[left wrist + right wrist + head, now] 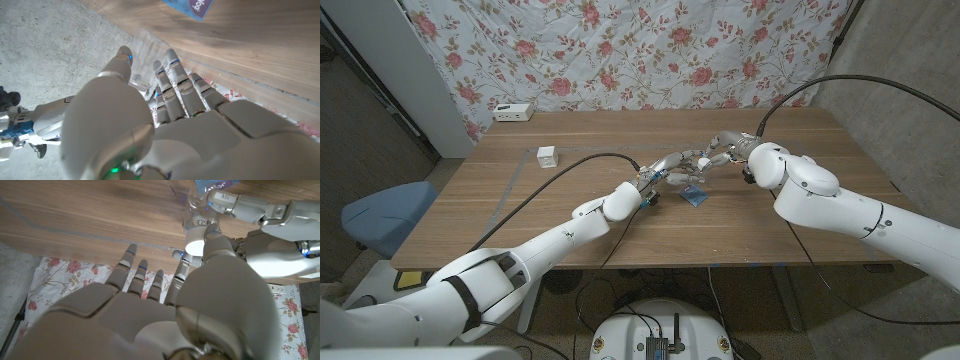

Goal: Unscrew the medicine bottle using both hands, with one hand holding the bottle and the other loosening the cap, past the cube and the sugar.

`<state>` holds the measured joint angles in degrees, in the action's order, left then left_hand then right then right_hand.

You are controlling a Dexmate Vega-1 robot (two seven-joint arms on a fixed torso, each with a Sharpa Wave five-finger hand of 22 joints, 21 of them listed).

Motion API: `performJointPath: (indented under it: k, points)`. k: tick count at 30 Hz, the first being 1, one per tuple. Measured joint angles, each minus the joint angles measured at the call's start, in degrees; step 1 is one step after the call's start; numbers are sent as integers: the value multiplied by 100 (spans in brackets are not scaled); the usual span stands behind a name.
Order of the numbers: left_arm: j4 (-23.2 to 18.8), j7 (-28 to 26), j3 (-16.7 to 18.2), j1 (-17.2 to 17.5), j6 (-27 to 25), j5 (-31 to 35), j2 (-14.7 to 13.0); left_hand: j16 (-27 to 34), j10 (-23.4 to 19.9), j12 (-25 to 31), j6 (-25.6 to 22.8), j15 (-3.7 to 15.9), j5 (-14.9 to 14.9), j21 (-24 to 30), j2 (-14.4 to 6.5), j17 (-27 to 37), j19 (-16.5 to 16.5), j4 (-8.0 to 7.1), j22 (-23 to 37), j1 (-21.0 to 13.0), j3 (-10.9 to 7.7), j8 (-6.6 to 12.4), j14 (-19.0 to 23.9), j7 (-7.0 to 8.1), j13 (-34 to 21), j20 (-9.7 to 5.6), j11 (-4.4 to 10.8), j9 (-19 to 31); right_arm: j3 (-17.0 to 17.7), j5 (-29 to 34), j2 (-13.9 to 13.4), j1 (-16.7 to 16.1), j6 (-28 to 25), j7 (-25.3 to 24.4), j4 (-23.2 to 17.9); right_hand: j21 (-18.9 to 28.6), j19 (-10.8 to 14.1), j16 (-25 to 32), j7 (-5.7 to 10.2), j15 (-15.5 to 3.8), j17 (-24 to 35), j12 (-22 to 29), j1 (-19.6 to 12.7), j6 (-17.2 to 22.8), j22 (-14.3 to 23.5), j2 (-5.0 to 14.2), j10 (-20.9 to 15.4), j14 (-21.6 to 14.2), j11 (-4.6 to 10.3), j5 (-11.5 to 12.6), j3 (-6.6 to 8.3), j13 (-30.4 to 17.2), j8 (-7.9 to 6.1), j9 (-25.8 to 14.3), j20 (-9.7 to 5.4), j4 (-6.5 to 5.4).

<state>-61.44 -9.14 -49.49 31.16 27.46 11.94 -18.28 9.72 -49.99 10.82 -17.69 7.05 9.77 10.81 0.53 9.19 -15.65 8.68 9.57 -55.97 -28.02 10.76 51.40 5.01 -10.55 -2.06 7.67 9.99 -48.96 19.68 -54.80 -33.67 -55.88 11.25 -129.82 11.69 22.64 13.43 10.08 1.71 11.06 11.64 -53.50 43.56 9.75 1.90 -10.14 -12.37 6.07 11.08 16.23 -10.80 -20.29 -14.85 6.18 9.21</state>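
a white power strip [513, 111] is seen at the far left edge of the wooden table [520, 215], and a small white cube [547, 156] sits nearer, inside a faint taped outline, well apart from both hands. wide bare wood is left between the cube and the middle of the table. the left hand [672, 170] is reached in over the middle, and in the left wrist view its fingers [172, 82] and thumb are wrapped around a clear medicine bottle [142, 55], which is held above the tabletop. a blue sugar packet [695, 196] lies flat on the wood just beneath and near the hands. the right hand [725, 148] is met with the left over the bottle; in the right wrist view its thumb and one finger are pinched at the white cap [196, 246], while the other fingers [132, 270] are spread. open wood is left to the right edge and along the front edge.
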Motion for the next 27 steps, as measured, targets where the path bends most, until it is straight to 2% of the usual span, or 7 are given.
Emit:
performJointPath:
  k: [4, 8, 20, 21, 27]
  points:
    - [-9, 6, 2, 2, -6, 0, -2, 0, 0, 0, 0, 0, 0, 0, 0, 0, 0, 0, 0, 0, 0, 0, 0, 0, 0, 0, 0, 0, 72, -85, -15, -36, 61, 3, 4, -26, 0, -39, 47, -22, 0, -21, -122, -48, 0, 77, 41, 22, 41, 0, 53, 0, 59, 25, 0, 54]
    - [-23, 10, 3, 7, -17, 0, -2, 0, 0, 0, 0, 0, -1, 0, 0, 0, 0, 1, 0, 0, 0, 0, 0, 0, 0, 0, 0, 0, 170, -188, -42, -81, 128, 18, 5, -47, -22, -48, 79, -50, 0, -43, -235, -80, 0, 116, 62, 54, 62, 0, 101, 0, 83, 51, -22, 52]
    - [-34, 14, 5, 17, -23, 0, -4, 0, 1, -5, 0, 0, -12, 0, 2, 0, 0, 1, 0, 0, 1, 0, 0, 0, 0, 0, 1, 0, 455, -603, -129, -226, 445, 24, 6, -91, -146, -116, 66, -81, 0, -66, -470, -153, 0, 289, 169, 190, 120, 0, 233, 0, 195, 120, -103, 94]
    - [-34, 14, 5, 18, -23, 0, -3, 0, 1, -6, 0, 0, -12, 0, 2, 0, 0, 1, 0, 0, 1, 0, 0, 0, 0, 0, 1, 0, 455, -622, -129, -226, 460, 24, 6, -92, -146, -129, 46, -102, 0, -65, -504, -175, 0, 299, 188, 211, 139, 0, 253, 2, 212, 128, -103, 74]
    - [-34, 14, 5, 24, -25, 0, -1, 0, 2, -8, 0, 0, -15, 0, 4, 0, -21, 2, 0, 1, 2, 0, 0, 0, 3, -21, 1, 0, 655, -854, -179, -329, 646, 4, 28, -91, -209, -141, 26, -141, 0, -65, -725, -195, 0, 422, 219, 249, 170, 0, 401, 14, 291, 179, -166, 133]
